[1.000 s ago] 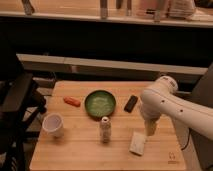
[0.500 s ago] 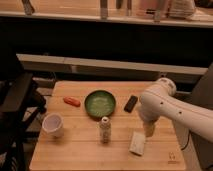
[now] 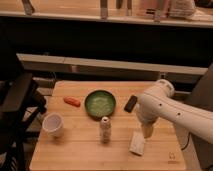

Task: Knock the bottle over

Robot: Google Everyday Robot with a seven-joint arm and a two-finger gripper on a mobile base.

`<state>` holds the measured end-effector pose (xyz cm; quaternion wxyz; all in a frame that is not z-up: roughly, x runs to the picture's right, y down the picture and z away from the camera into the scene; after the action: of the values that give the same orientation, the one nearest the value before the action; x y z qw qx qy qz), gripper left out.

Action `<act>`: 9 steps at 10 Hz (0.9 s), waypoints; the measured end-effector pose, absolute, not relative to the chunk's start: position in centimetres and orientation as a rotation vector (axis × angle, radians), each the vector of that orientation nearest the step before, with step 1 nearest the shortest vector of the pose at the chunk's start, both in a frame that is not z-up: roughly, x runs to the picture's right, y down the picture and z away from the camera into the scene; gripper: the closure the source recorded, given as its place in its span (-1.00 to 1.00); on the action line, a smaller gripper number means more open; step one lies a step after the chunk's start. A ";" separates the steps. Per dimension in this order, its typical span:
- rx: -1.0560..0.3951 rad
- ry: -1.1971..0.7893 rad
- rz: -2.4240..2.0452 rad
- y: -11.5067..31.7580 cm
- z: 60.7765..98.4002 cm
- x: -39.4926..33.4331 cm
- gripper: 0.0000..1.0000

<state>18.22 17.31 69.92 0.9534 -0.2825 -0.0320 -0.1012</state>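
The bottle point(image 3: 105, 129), a slim pale cylinder with a white cap and speckled label, stands upright on the wooden table point(image 3: 80, 150), just in front of the green bowl. My white arm reaches in from the right. My gripper point(image 3: 146, 131) hangs at the arm's end, to the right of the bottle and clear of it, high above the table near the flat white block point(image 3: 137, 143).
A green bowl point(image 3: 100, 103) sits mid-table. An orange-red item point(image 3: 72, 101) lies to its left, a white cup point(image 3: 53, 124) stands front left, and a small black object point(image 3: 130, 103) lies right of the bowl. A dark chair point(image 3: 17, 107) stands left of the table.
My arm has shifted slightly left toward the bottle. The bottle still stands upright and nothing on the table has moved.
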 end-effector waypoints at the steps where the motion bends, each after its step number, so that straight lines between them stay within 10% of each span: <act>1: -0.575 -0.072 -0.214 17.5 69.9 17.8 -0.58; 4: -0.578 -0.088 -0.236 17.8 69.9 17.0 -0.56; 7: -0.582 -0.105 -0.252 18.3 69.8 16.7 -0.14; 9: -0.582 -0.111 -0.259 18.4 69.8 16.3 -0.26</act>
<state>16.30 18.36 69.82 0.9481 -0.2861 -0.0544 -0.1273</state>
